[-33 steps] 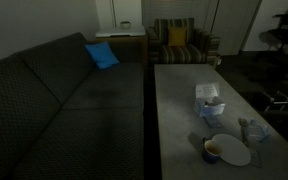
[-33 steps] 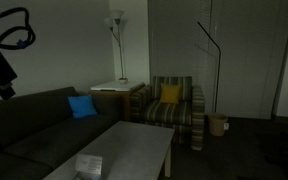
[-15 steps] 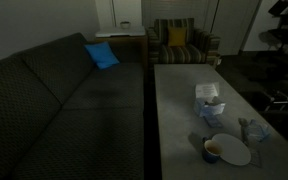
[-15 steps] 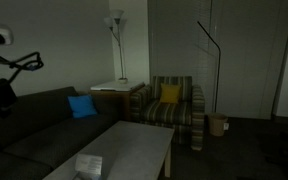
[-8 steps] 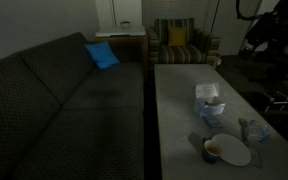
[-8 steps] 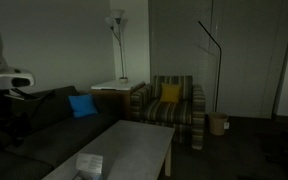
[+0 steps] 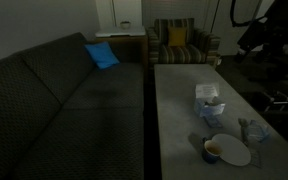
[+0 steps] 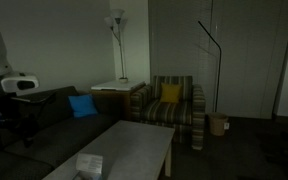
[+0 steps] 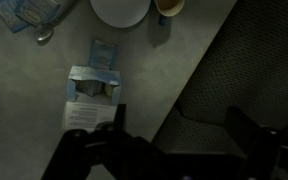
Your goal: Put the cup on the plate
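Note:
The cup (image 7: pixel 213 150), dark outside and yellowish inside, stands on the grey table (image 7: pixel 179 110) right beside the white plate (image 7: pixel 233 152), at the plate's edge. In the wrist view the cup (image 9: pixel 170 8) and the plate (image 9: pixel 121 10) lie at the top edge, far below the camera. My gripper (image 9: pixel 179 128) is open and empty, high above the table's edge and the couch, far from the cup. In both exterior views the arm shows (image 7: pixel 259 30); the cup and the plate do not show in the exterior view with the floor lamp.
A white-and-blue boxy container (image 7: pixel 210 100), also in the wrist view (image 9: pixel 92 85), stands mid-table. A clear bluish object (image 7: pixel 254 130) lies by the plate. A dark couch (image 7: pixel 64 100) with a blue cushion (image 7: pixel 101 55) runs along the table. A striped armchair (image 7: pixel 177 45) stands behind it.
Over the last second the arm has swung into view at the top right of the exterior view with the cup, and lower at the left of the lamp view. Cup and plate have not moved.

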Controlling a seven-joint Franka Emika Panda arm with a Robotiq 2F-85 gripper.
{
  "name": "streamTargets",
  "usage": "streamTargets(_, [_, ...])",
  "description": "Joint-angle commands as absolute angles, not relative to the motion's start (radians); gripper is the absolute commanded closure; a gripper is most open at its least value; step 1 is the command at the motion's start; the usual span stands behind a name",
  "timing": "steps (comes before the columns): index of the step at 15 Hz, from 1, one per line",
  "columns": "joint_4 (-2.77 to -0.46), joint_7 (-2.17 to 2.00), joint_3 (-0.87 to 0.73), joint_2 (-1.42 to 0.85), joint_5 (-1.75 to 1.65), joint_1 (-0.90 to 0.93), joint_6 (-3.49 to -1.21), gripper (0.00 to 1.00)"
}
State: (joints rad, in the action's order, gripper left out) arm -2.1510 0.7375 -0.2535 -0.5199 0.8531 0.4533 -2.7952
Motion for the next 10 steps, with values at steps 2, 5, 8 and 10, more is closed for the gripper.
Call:
streamTargets(2, [-2.005,0.645,-0.101,-0.677,0.721,0.252,-2.833,0.00])
streamTargets(5, [-1.874,0.515,-0.008,-0.809,0.534,0.151,-2.816,0.00])
streamTargets(8, [-1.736,0.384,0.077,-0.943,0.328,0.064,-2.788,0.00])
streamTargets(10, [-1.635,0.331,0.119,-1.038,0.239,0.033,-2.763,0.00])
